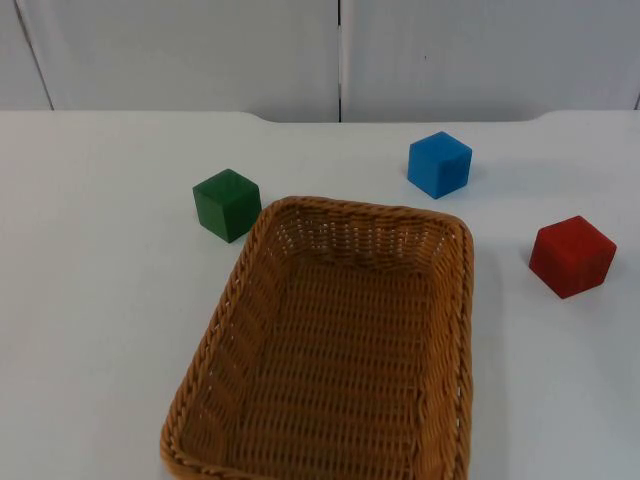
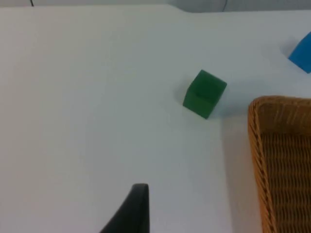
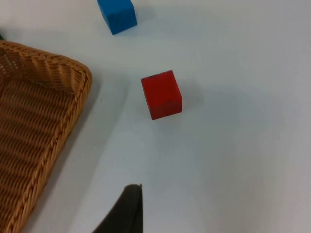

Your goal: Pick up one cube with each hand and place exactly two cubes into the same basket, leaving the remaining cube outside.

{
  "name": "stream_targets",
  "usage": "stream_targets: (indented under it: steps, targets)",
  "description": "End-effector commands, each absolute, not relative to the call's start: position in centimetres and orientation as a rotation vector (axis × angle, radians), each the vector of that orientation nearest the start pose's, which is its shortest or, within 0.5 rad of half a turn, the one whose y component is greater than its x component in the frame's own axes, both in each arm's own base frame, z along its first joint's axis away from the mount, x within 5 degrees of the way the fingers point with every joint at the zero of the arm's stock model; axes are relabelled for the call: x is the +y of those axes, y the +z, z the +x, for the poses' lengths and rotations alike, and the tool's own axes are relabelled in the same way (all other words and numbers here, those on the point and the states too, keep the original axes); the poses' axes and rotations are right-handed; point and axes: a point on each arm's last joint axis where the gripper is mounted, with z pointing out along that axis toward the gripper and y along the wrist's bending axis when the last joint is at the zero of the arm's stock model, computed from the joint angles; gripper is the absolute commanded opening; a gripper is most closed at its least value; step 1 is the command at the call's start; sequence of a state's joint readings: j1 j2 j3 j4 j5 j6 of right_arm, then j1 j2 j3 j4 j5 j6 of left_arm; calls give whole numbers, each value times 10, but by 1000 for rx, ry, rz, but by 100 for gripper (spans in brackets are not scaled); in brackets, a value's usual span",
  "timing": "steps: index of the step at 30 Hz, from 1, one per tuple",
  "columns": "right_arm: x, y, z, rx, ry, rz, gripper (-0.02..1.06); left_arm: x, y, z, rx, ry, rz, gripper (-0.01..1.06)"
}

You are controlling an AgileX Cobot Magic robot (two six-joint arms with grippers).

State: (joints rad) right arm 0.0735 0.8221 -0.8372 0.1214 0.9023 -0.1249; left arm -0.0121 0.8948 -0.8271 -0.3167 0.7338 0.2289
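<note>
The wicker basket point(image 1: 330, 350) sits nearest the camera in the top view, its woven floor bare, on the white table point(image 1: 90, 300). All 3 cubes lie outside it. The green cube point(image 1: 227, 204) stands just beside the basket's far corner at 11 o'clock, not touching the rim as far as I can tell. The blue cube point(image 1: 439, 164) is near the far rim at 1 o'clock, and the red cube point(image 1: 572, 256) sits apart from the basket's side at 3 o'clock. The left gripper's fingertip point(image 2: 130, 209) hangs above bare table, well apart from the green cube point(image 2: 204, 93). The right gripper's fingertip point(image 3: 124, 209) hangs above the table, apart from the red cube point(image 3: 162, 94). With 1 fingertip of each gripper visible, I cannot tell how either pair of jaws stands.
</note>
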Motion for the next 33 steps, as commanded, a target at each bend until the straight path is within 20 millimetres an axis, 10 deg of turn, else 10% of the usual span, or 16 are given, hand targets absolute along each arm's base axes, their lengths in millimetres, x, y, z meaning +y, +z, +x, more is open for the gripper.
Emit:
stream_targets:
  steps: [1,33]
  targets:
    - [19,338,157,2357,127,-176,105,-22,348,182,2225,-253,124,105]
    - [29,324,265,2524,113,-292,105,-23,324,293,2400,-246,187,105]
